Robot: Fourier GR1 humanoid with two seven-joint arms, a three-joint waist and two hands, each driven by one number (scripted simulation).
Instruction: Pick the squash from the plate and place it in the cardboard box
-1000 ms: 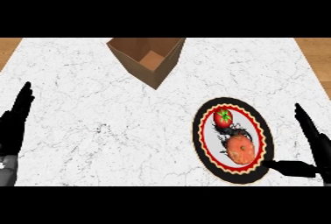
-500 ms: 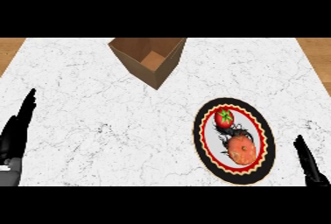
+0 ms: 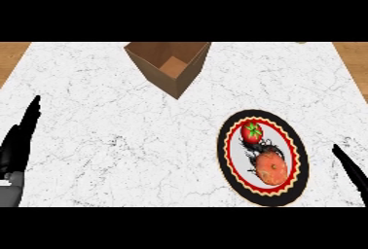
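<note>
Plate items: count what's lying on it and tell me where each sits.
2. A red tomato on the plate's far half, and the orange squash just nearer, on its near half. Nothing appears hidden.

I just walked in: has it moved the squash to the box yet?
Not yet. The orange squash lies on the plate beside a tomato. The cardboard box holds nothing visible. The right hand and left hand are open, holding nothing.
</note>
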